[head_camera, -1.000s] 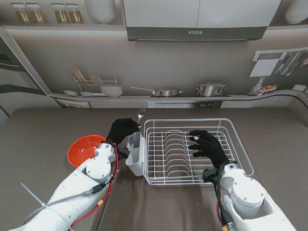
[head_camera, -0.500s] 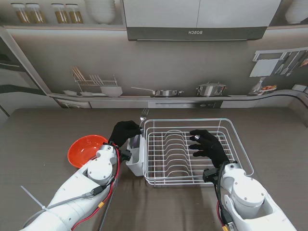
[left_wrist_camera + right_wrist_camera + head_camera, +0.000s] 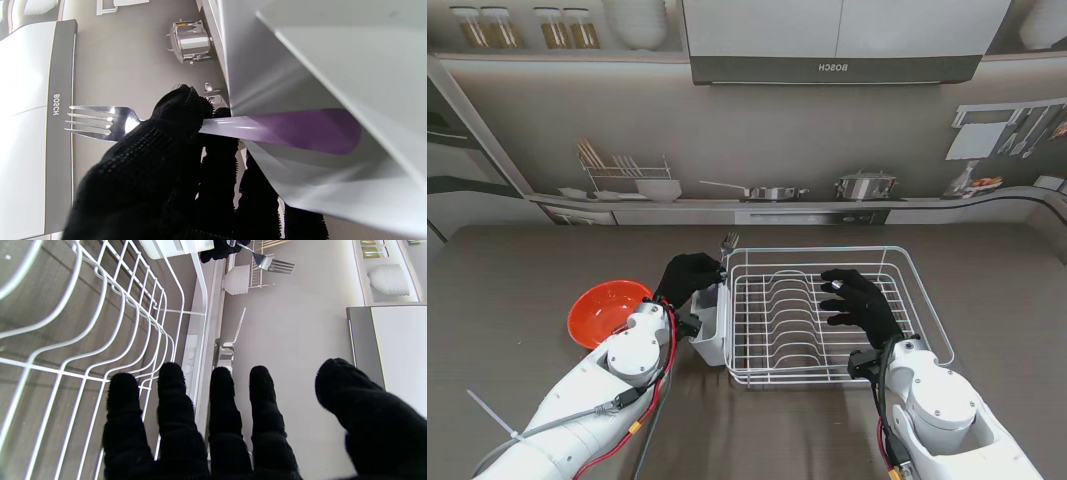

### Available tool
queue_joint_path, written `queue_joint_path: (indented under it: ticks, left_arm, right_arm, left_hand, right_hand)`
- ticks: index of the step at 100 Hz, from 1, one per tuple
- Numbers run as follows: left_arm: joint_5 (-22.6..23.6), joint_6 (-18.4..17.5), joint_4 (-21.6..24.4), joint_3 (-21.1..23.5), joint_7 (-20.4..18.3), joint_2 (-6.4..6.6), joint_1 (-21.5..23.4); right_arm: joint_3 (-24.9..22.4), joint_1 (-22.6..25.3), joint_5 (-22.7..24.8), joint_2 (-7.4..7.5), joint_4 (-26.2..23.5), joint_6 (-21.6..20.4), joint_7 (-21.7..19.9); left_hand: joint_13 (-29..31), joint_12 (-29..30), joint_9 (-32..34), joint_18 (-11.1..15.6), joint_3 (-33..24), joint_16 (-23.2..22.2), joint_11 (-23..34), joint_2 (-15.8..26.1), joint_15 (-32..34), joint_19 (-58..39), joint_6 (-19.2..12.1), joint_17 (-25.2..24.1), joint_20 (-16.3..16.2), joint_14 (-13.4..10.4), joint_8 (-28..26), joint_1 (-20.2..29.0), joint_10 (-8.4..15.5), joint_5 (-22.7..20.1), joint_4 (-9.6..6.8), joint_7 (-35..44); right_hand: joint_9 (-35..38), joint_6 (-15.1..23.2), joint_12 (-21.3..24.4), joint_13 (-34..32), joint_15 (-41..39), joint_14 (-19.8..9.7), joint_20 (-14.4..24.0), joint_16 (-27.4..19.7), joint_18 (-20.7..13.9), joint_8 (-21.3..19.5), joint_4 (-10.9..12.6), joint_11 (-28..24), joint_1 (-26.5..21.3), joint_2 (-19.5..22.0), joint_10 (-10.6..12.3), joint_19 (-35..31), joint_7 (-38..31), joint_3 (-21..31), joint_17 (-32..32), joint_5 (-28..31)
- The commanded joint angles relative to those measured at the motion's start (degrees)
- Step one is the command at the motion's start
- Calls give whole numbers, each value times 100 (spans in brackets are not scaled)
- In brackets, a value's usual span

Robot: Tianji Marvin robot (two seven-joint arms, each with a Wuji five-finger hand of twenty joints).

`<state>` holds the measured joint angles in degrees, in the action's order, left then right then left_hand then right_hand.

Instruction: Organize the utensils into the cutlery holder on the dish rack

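Note:
My left hand in its black glove is shut on a fork with a purple handle. The fork stands tines-up, and its handle reaches down inside the white cutlery holder on the left side of the white wire dish rack. In the left wrist view the gloved fingers pinch the fork's neck just behind the tines. My right hand hovers open over the right part of the rack, fingers spread and holding nothing.
An orange-red bowl sits on the table left of the holder, near my left forearm. Behind the table runs a backdrop shelf with pots and a pan. Brown tabletop surrounds the rack.
My left hand has shifted slightly right and lowered, sinking the fork deeper into the cutlery holder. The right hand has stayed still.

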<state>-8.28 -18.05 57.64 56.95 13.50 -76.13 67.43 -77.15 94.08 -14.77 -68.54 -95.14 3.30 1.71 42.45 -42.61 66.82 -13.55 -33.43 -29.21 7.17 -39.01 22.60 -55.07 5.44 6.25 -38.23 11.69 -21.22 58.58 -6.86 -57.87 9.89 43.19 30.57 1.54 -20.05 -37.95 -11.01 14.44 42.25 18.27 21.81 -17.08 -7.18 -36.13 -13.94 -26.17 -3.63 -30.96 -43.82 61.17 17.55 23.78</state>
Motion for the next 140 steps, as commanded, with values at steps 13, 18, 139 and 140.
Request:
queue_joint_path:
  ticks: [13, 18, 139, 140]
  left_arm:
    - [14, 19, 4, 16, -195, 29, 12]
    - [9, 15, -4, 19, -213, 31, 11]
    - [215, -27, 690, 260, -510, 293, 255]
    - [225, -23, 705, 267, -511, 298, 262]
  right_arm:
    - [10, 40, -18, -32, -47, -6, -59]
    - [11, 41, -20, -31, -47, -6, -63]
    - [10, 37, -9, -24, -40, 0, -93]
    - [9, 37, -8, -24, -40, 0, -93]
  left_hand:
    - [-197, 94, -283, 273, -79, 61, 127, 82, -134, 197, -559, -154, -54, -90, -370, 522, 64, 229, -181, -464]
    - [-220, 101, -314, 275, -68, 63, 140, 72, -144, 211, -548, -172, -54, -93, -388, 515, 54, 243, -179, -499]
    - [-1985, 2397, -2824, -257, 500, 373, -161, 549, -1263, 2759, 218, -719, -284, 673, 275, -2073, -559, 1588, -380, -3417]
    - [-1993, 2417, -2837, -261, 525, 383, -163, 554, -1281, 2866, 220, -697, -298, 671, 278, -2072, -556, 1591, -388, -3419]
  right_hand:
    - [69, 38, 18, -163, -57, 57, 4, 31, 114, 128, 75, 60, 247, 119, -13, 24, 61, -226, 55, 32]
    - [72, 30, 18, -164, -57, 61, 4, 31, 120, 128, 75, 61, 247, 125, -12, 23, 63, -227, 55, 26]
    - [111, -12, 14, -183, -62, 58, -7, 35, 115, 126, 78, 63, 213, 91, -28, 14, 57, -182, 62, 67]
    - [108, -18, 14, -181, -62, 60, -7, 35, 115, 127, 78, 64, 215, 95, -25, 14, 60, -182, 62, 61]
